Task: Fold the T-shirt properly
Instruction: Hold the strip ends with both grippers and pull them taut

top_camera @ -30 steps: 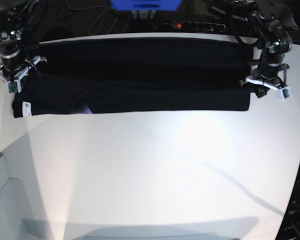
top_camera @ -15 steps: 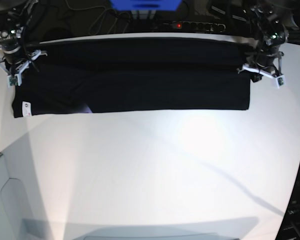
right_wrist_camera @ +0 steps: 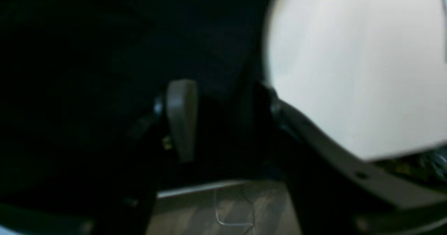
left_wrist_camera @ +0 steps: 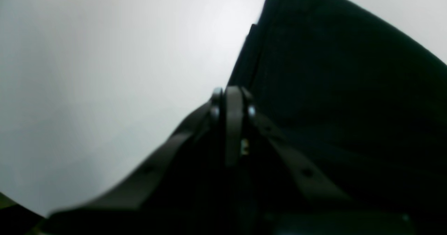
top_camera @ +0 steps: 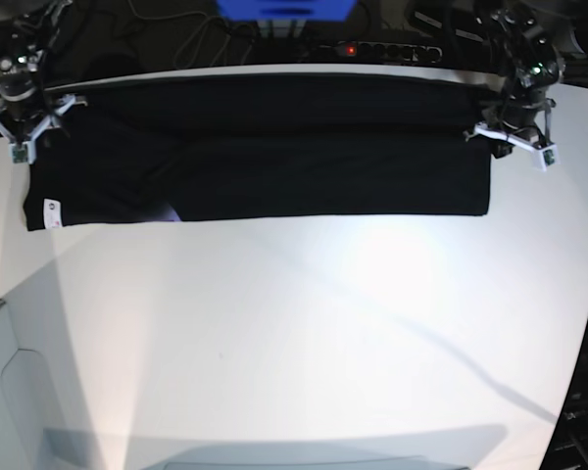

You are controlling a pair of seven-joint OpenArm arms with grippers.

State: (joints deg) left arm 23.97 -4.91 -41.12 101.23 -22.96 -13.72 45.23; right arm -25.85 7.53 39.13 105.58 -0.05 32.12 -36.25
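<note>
The black T-shirt (top_camera: 274, 166) lies as a long folded band across the far side of the white table (top_camera: 323, 323), with a white label (top_camera: 50, 209) at its left end and a sliver of purple print (top_camera: 170, 211). My left gripper (top_camera: 510, 135) is at the band's right end. In the left wrist view its jaws (left_wrist_camera: 232, 97) are pressed together where the T-shirt's (left_wrist_camera: 349, 88) edge runs into the tips. My right gripper (top_camera: 24, 125) is at the band's left end. Its fingers stand apart (right_wrist_camera: 227, 112) over the dark cloth (right_wrist_camera: 104, 53).
A black power strip (top_camera: 372, 49) with a red light and a blue object (top_camera: 284, 8) sit just past the table's far edge. Cables hang behind both arms. The table's right edge curves inward near the front.
Both grippers have moved toward the far edge, taking the shirt's ends with them. The right gripper's jaws have come apart; the left stays shut.
</note>
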